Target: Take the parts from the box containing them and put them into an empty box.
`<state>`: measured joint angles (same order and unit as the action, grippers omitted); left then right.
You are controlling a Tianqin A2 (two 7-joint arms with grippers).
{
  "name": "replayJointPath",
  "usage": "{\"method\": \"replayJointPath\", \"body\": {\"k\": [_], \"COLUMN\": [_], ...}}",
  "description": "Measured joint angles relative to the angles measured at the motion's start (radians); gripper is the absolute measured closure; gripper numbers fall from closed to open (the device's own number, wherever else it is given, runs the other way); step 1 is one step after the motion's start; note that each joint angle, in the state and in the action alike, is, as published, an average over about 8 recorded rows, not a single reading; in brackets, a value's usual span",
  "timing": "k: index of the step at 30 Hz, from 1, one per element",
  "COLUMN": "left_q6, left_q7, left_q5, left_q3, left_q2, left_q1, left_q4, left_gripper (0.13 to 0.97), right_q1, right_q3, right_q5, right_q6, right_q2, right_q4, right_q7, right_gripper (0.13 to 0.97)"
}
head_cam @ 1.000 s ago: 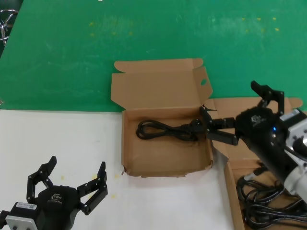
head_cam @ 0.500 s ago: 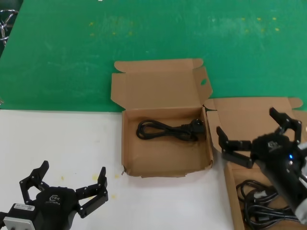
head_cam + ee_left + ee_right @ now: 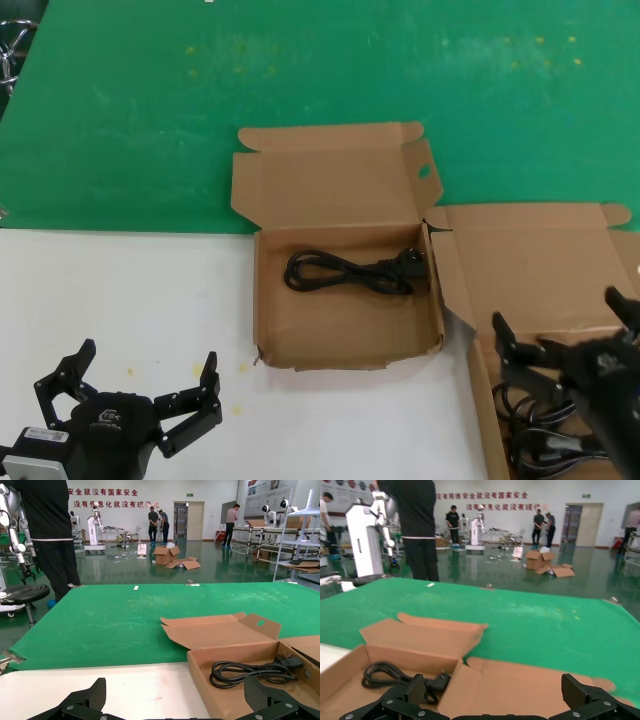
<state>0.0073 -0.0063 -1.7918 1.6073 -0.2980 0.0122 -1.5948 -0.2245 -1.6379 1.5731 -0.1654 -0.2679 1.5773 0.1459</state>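
The left gripper is black, with thick jointed fingers and small silver screws. It has a small white logo on top and a grey block behind. The right gripper is black too.

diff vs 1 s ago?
Right end effector, open and empty, pulled back from the holed-lid box to above the cords in the right-hand box. The cord it left there hasn't shifted. Left end effector drifted slightly toward the robot, open.
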Motion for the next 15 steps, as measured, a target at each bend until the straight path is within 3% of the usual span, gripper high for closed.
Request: {"method": "replayJointPath", "body": {"k": [15], "left_q6": [-0.005], "left_q7": [0.004], "left_q5": [-0.005], "left_q3": [-0.005], "left_q2": [-0.001], "left_q1": [-0.008], "left_q4": [-0.003], "left_gripper": [0.132], "right_q1": [0.146], "right_q3": [0.025], "right_q5": [0.147], "right_q6": [0.107], "right_q2": [-0.021], "right_q4": [0.015], "right_q7": [-0.094], "right_gripper": [0.129]}}
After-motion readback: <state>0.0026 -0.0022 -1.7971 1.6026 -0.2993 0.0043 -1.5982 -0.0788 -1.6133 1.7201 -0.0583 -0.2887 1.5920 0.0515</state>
